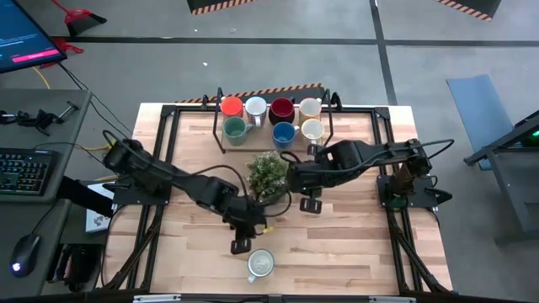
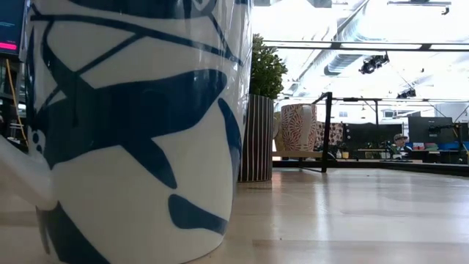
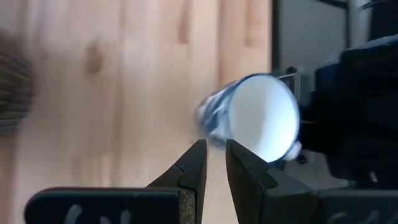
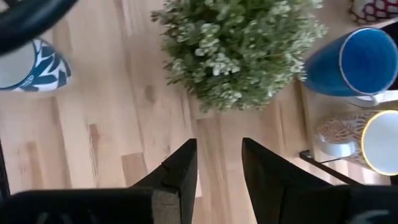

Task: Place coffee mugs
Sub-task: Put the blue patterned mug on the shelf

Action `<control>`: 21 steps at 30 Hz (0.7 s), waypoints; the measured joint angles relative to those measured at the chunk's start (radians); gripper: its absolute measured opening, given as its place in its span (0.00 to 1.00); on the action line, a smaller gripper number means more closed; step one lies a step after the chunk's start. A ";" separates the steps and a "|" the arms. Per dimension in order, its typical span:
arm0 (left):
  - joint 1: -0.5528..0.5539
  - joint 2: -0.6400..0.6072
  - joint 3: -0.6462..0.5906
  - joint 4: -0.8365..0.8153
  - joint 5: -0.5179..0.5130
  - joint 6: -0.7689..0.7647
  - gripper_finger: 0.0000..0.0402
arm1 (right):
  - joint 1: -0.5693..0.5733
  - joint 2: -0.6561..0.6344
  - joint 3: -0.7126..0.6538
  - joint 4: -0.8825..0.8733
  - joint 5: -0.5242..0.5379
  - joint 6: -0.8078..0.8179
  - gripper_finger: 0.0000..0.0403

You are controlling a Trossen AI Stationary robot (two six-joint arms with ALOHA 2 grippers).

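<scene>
Seven mugs stand in two rows at the table's far edge: orange [image 1: 231, 107], white [image 1: 255, 109], dark red [image 1: 281, 108], cream [image 1: 310, 108], teal-green [image 1: 235, 130], blue [image 1: 283, 133] and cream [image 1: 312, 130]. A white mug with a blue leaf pattern [image 1: 260, 263] stands upright on the table near the front edge; it fills the low view [image 2: 132, 132]. My left gripper [image 1: 241, 245] is just on the far side of this mug, its fingers [image 3: 216, 154] a narrow gap apart and empty. My right gripper [image 1: 310, 203] is open and empty beside the potted plant [image 1: 268, 174].
The leafy plant in a striped pot [image 2: 256, 139] stands mid-table between the two arms. A black frame [image 1: 221, 118] borders the mug rows. In the right wrist view the blue mug [image 4: 351, 62] and a patterned cream mug [image 4: 373, 140] lie beyond the plant [image 4: 242, 50].
</scene>
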 joint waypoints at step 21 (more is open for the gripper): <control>-0.107 0.037 -0.001 0.052 -0.174 -0.382 0.23 | 0.195 -0.023 0.000 0.000 0.096 -0.034 0.26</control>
